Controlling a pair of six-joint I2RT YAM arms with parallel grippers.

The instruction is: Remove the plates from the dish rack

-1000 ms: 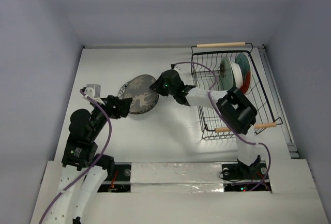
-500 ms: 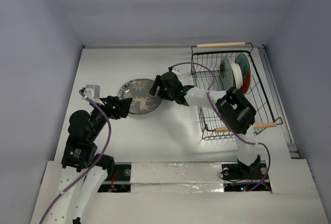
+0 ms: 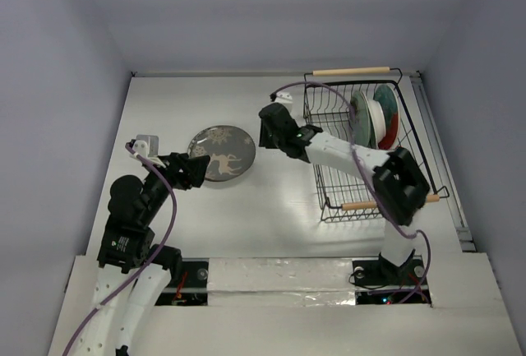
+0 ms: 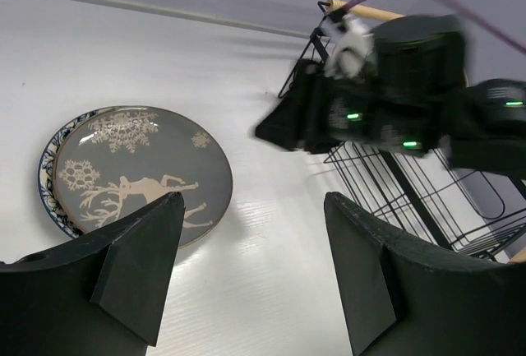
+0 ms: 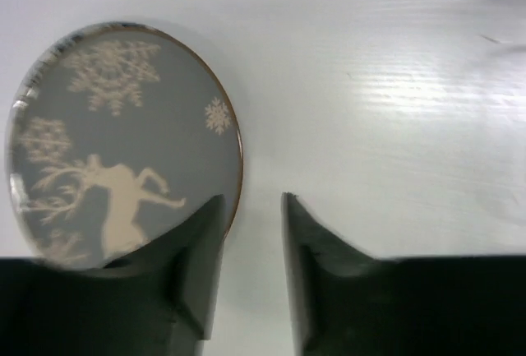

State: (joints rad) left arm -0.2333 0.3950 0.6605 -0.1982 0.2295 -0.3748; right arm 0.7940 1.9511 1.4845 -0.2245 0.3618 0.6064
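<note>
From my remote seat, the grey deer plate (image 3: 222, 153) lies flat on the white table (image 3: 271, 216), left of the dish rack (image 3: 327, 177) and well clear of it. The left wrist camera shows a blue-patterned rim (image 4: 43, 185) peeking out from under the plate's left side, so it sits on top of another plate. The right gripper (image 3: 265, 128) hangs between the grey plate and the rack, pointing toward the plate. In its own wrist view the fingers (image 5: 197, 233) stand close together with only a narrow gap and nothing between them, and the plate's rim lies just beside the left-hand tip (I cannot tell whether they touch). The left gripper (image 3: 196, 167) sits at the near-left edge of the grey plate with its fingers (image 4: 144, 257) spread wide and empty. The plate shows in the space between them, in front of the tips. In the rack, more plates (image 3: 374, 119) stand on edge in the far right part. I can make out a teal-green face, a white rim and a red edge packed closely together. The rack's far wooden handle (image 3: 351, 71) is in plain sight, while the near handle (image 3: 359, 205) is partly covered by the right arm, which reaches across the rack's near end.
</note>
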